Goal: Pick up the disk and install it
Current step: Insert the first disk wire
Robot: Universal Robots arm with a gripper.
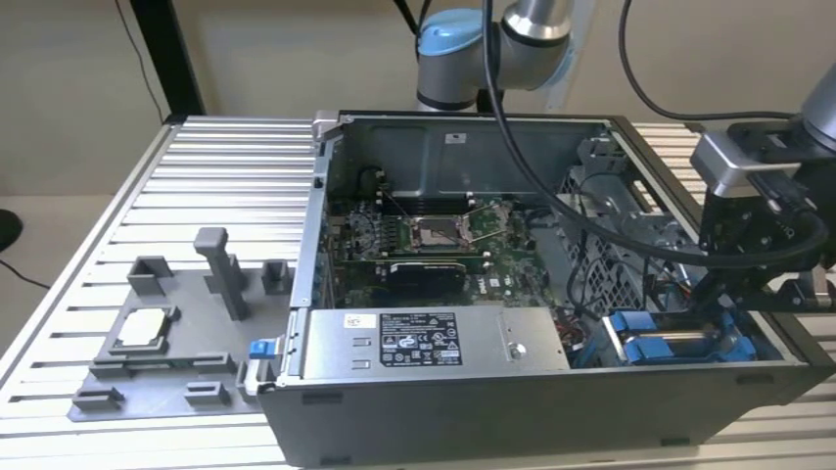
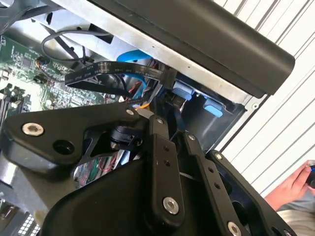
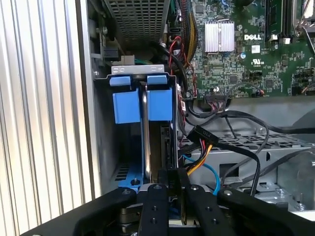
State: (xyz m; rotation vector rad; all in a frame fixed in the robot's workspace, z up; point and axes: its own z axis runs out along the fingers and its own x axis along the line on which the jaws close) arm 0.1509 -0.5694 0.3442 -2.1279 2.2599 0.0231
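Note:
The disk (image 3: 160, 101) stands on edge in the drive bay at the corner of the open computer case (image 1: 432, 411), its bright blue frame around it. In the exterior view the disk's blue frame (image 1: 660, 343) shows at the case's front right corner. My gripper (image 1: 708, 311) reaches down into that bay from above. In the first wrist view the black fingers (image 3: 156, 199) lie close together, and my gripper (image 3: 174, 184) is shut on the disk's thin near edge. The second wrist view shows my gripper (image 2: 173, 129) just above blue parts of the disk (image 2: 183, 91).
Bundled cables (image 3: 206, 147) run right beside the bay. The motherboard (image 1: 432, 240) fills the case's middle and a long grey box (image 1: 432, 341) with a black label lies along the front. A grey fixture (image 1: 170, 338) with a small chip sits at the exterior view's left. A person's hand (image 2: 295, 187) rests beyond the case.

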